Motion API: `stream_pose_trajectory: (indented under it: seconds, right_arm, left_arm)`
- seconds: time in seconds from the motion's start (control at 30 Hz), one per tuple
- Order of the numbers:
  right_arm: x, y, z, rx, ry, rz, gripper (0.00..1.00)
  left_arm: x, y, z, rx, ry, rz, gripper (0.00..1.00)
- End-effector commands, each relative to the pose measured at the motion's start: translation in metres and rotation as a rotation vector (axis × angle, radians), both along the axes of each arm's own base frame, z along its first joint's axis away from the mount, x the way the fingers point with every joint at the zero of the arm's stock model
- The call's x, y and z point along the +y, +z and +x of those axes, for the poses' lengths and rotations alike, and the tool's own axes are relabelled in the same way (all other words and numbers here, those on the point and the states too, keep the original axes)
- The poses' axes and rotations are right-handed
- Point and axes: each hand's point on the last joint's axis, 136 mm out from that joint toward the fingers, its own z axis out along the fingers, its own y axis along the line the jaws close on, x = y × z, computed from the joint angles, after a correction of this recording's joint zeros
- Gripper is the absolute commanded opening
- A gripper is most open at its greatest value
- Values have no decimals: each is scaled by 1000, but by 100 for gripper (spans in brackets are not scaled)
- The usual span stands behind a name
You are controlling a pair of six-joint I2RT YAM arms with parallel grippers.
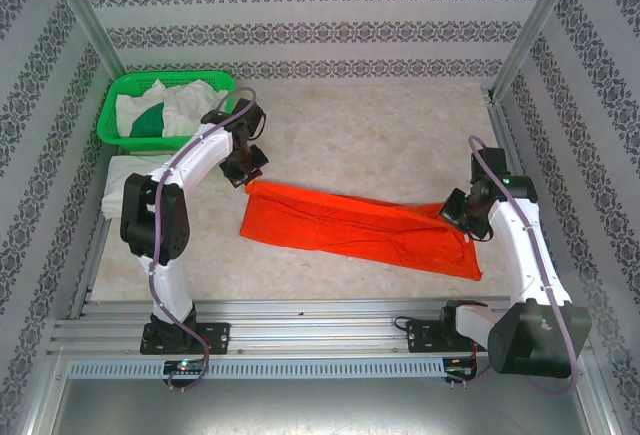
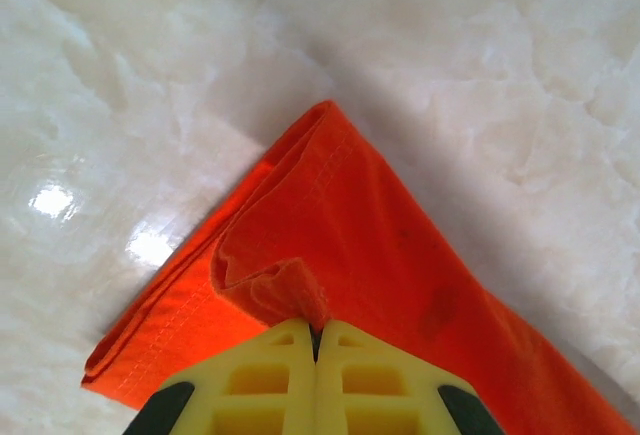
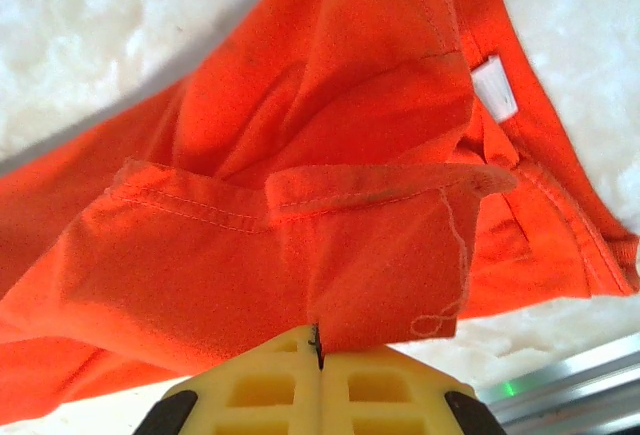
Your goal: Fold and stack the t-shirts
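From above, the orange t-shirt (image 1: 360, 227) is seen stretched out right of the green basket (image 1: 115, 115), where white and green tees (image 1: 170, 112) wait unfolded. At the left wrist, its corner is pinched by the left gripper (image 2: 315, 330). At the right wrist, its hem is clamped by the right gripper (image 3: 318, 340). Folding is judged only begun.

Bright overhead light, glare on table (image 2: 150, 245)

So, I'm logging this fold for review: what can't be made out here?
Top external: how many garments fill the green mesh basket; the cloth is bunched.
Top external: white cloth, partly under the left arm; its shape is hidden.
Left wrist: how much orange-red t-shirt the left hand pinches; its fingers cover it.
Right wrist: white neck label print, too small.
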Motion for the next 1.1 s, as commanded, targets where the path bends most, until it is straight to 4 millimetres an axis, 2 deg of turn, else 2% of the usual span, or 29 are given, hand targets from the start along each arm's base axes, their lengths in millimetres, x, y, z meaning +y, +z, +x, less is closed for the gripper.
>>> stream_pose_trajectory:
  seconds: [0.0, 0.3, 0.5, 0.77, 1.07]
  right_arm:
    - [0, -8, -15, 45, -11, -14, 0]
    - [5, -33, -25, 103, -11, 15, 0]
    - [7, -54, -32, 142, -20, 29, 0]
    - [12, -69, -32, 156, -32, 61, 0]
    - [19, -80, -35, 194, -20, 98, 0]
  left_arm:
    - [-4, 7, -7, -28, 11, -23, 0]
    - [-11, -4, -22, 1, 1, -41, 0]
    - [-9, -16, -32, 27, 6, -35, 0]
    - [-7, -37, -49, 75, 9, -32, 0]
    - [-7, -52, -50, 95, 7, -24, 0]
